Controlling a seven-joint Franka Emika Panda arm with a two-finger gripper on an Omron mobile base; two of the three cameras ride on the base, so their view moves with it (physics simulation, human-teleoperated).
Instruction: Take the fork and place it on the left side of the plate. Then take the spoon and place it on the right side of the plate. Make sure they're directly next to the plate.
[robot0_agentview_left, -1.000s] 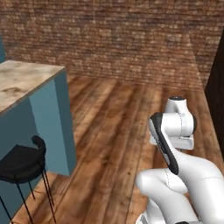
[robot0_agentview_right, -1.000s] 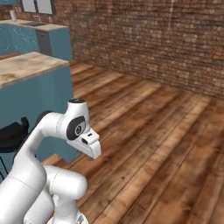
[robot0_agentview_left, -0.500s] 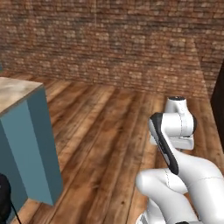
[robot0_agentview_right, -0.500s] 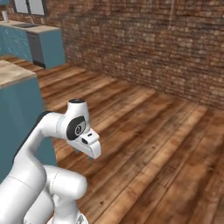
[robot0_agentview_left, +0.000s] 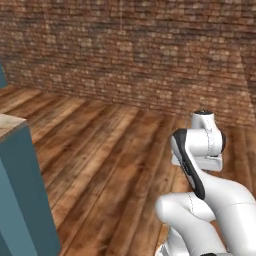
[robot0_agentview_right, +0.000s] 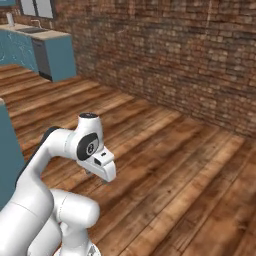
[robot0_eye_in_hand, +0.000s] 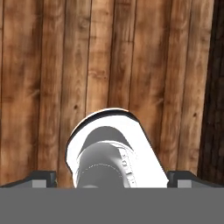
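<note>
With its gripper (robot0_eye_in_hand: 112, 178) spread wide and empty above bare floorboards (robot0_eye_in_hand: 52, 65), the base risked clipping the teal counter (robot0_agentview_left: 20, 200) at nine o'clock.

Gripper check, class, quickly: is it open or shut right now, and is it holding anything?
Gripper: open, jaws spread wide in the hand view, nothing between them, pointing down at the wooden floor.

fork: position cannot be told | spoon: position cannot be told | plate: position cannot be told
</note>
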